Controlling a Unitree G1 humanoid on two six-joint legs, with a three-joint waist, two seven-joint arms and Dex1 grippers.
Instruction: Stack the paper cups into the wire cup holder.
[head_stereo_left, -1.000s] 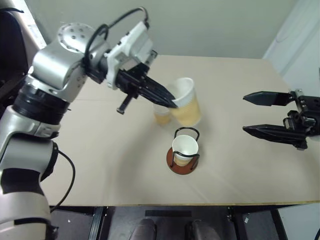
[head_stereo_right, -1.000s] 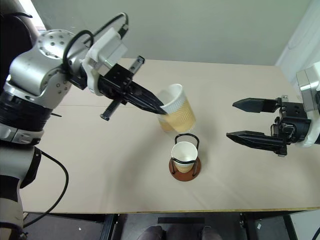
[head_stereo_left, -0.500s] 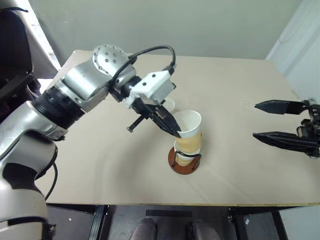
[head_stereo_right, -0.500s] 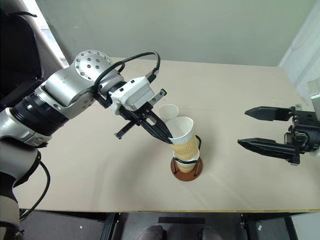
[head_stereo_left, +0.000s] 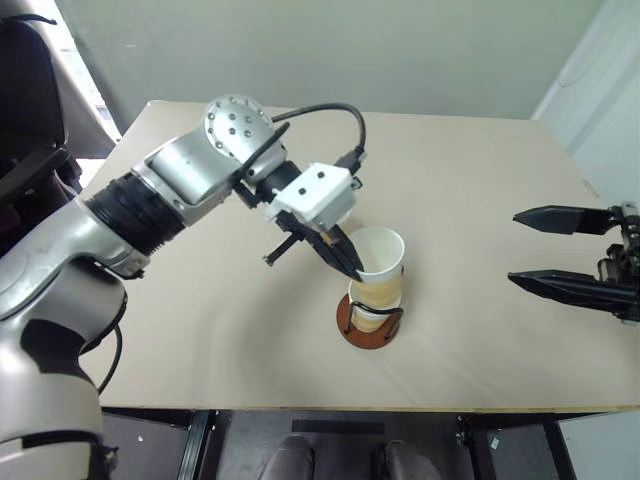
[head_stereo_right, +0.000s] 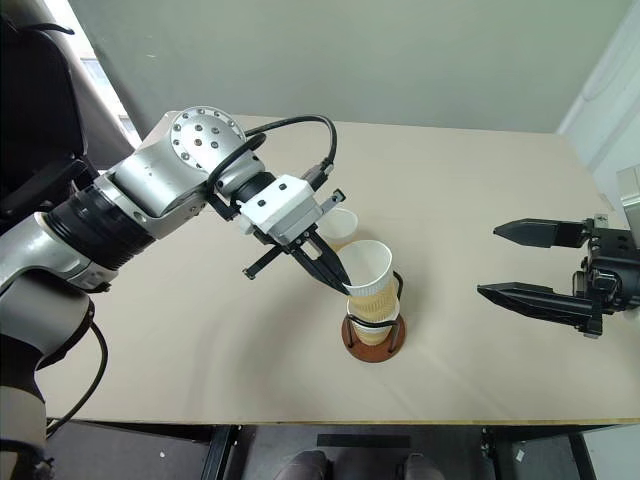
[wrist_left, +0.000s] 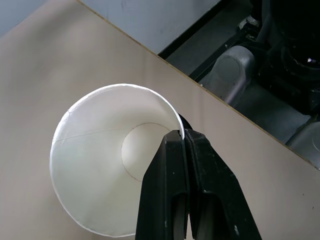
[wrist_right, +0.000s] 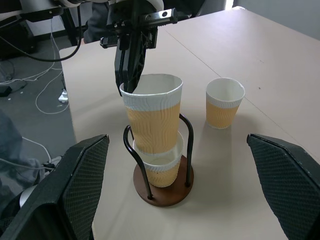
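Observation:
The wire cup holder (head_stereo_left: 345, 320) stands near the table's front edge with one paper cup (wrist_right: 159, 169) seated in it. A second paper cup (head_stereo_left: 380, 265) is partly nested in that one, between the wire arches and leaning a little. My left gripper (head_stereo_left: 356, 271) is shut on the rim of this upper cup (wrist_left: 95, 170), one finger inside and one outside. The third paper cup (head_stereo_right: 342, 224) stands upright on the table just behind the holder. Well off to the right, my right gripper (head_stereo_left: 513, 247) hangs above the table, open, with nothing between its fingers (wrist_right: 80, 185).
The tan table (head_stereo_left: 200, 330) carries nothing else around the holder. Its front edge (head_stereo_left: 330, 408) runs close below the holder. A dark chair (head_stereo_left: 30, 110) stands beyond the table's left side.
My left gripper has brought the cup down from a tilt in the air and into the cup in the holder. The right gripper stays open in much the same place.

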